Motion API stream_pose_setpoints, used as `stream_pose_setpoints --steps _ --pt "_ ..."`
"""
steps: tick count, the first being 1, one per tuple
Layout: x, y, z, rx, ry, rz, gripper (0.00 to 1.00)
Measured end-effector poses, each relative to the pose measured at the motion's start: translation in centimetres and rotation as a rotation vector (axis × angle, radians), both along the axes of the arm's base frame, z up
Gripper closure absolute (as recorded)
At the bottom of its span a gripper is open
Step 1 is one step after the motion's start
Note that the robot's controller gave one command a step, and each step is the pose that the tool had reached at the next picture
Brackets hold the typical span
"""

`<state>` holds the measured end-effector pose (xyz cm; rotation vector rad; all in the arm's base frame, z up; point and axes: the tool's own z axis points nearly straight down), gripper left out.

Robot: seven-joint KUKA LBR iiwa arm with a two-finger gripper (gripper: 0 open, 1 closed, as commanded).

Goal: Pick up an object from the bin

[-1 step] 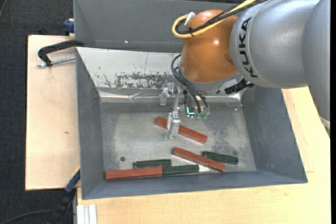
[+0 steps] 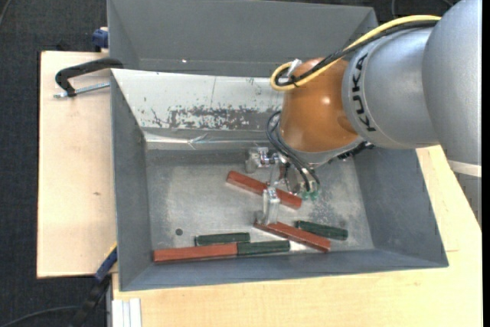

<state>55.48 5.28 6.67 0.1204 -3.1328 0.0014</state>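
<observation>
Grey bin (image 2: pixel 130 188) floor, mostly bare, flat sticks scattered about. Your claw (image 2: pixel 279 199) sat low over the short red stick (image 2: pixel 243 181) mid-bin, touching it; wide or narrow, couldn't tell. Likely picked because it lay clear of the walls. Long red stick (image 2: pixel 195 253) and green stick (image 2: pixel 222 240) hugged the front wall, awkward to reach.

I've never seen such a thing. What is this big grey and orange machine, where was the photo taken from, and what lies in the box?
It is a robot arm, reaching in from the right; the orange part is its wrist cover. The camera looks down from above on a grey bin. The arm's pincer hangs low over a red stick in the middle of the floor. Near the front wall lie a long red stick and dark green sticks. Whether anything is gripped is unclear.
</observation>
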Motion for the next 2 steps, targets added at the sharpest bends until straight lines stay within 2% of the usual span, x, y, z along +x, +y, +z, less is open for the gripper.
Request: stream_pose_setpoints --steps 1,2 --pt "0.2 0.3 0.4 0.003 -0.008 0.002 1.00" --pt "2.0 -2.1 14.4 0.003 -0.022 -0.083 1.00"
